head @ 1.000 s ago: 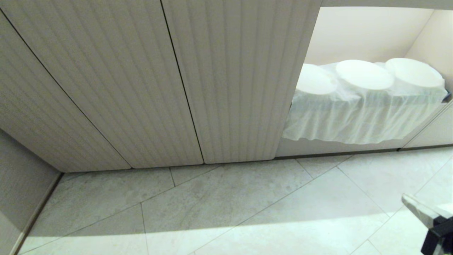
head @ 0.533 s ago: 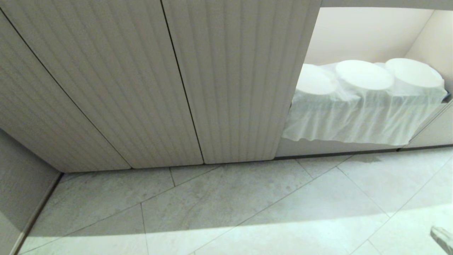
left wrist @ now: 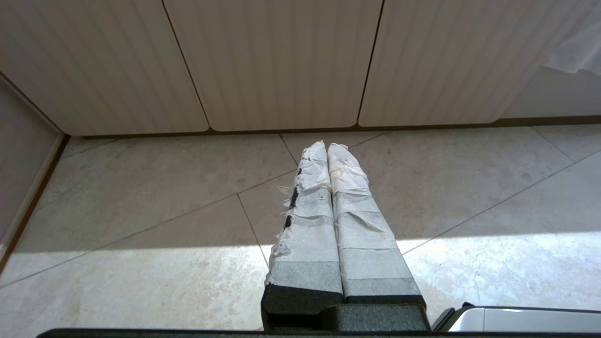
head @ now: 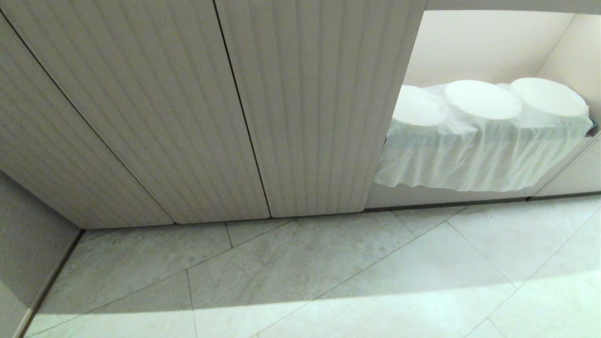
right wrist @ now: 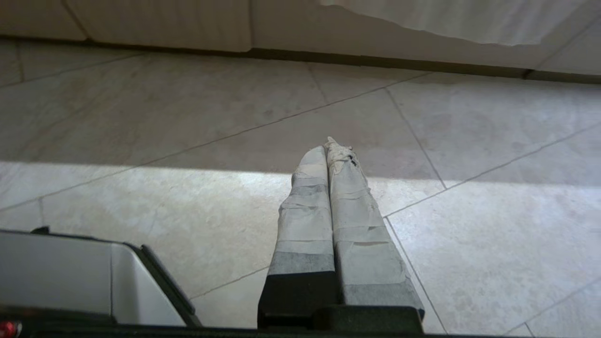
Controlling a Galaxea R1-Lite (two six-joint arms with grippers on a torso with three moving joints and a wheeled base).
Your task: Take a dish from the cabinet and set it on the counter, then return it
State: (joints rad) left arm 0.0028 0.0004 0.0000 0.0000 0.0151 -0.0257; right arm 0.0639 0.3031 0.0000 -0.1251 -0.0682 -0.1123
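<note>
The cabinet [head: 188,108] fills most of the head view, its pale ribbed doors all closed. The same doors run across the left wrist view [left wrist: 272,61]. No dish shows and the counter is out of view. Neither gripper appears in the head view. My left gripper [left wrist: 327,146] is shut and empty, its tape-wrapped fingers pressed together low over the floor tiles in front of the doors. My right gripper [right wrist: 328,148] is also shut and empty, hanging over the tiles short of the cabinet's foot.
A bright cream niche [head: 469,47] opens to the right of the doors; three white round shapes [head: 482,99] sit in it with a thin white cloth [head: 469,155] draped over its front. Grey floor tiles [head: 328,272] lie before me. A side panel [head: 28,220] closes the left.
My right gripper, seen at the head view's lower right corner a second ago, has dropped out of that view. The doors and the niche are unchanged.
</note>
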